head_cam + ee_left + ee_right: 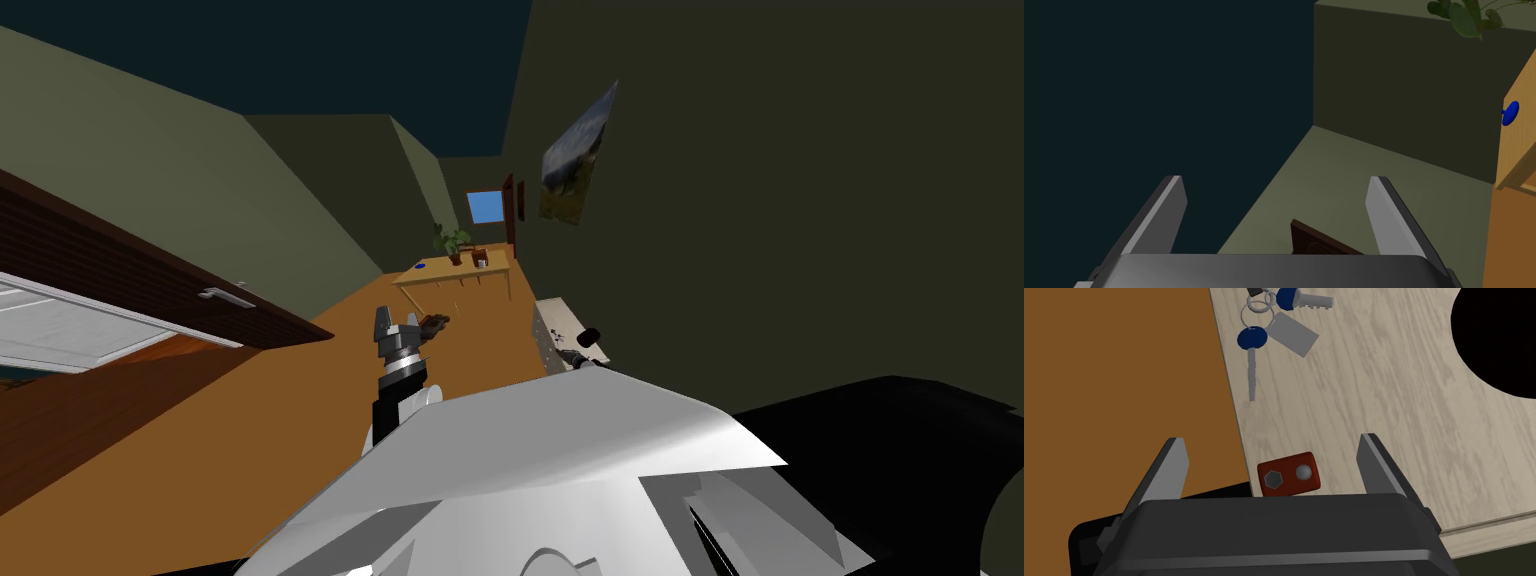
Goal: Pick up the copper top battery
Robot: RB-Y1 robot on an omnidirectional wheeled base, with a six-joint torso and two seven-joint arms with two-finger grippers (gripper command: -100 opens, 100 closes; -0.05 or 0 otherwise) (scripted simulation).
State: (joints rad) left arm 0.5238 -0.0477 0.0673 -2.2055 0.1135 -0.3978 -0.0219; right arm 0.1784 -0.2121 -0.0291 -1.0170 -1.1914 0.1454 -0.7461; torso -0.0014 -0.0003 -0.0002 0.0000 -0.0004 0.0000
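Pre-grasp. My right gripper [1272, 440] is spread over the pale wood-grain tabletop [1374, 398]. The rust-red rectangular battery with two grey terminals [1288, 480] lies between my fingers, near the palm, by the table edge. Next, I reckon: descend, square up, close on its sides. Left gripper [1276, 180] idle, spread.

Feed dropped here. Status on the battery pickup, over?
Right gripper open, fingers either side of the battery, not touching. Battery on the pale table, near its edge. Left gripper open, empty. Keys farther off, nothing in the way.
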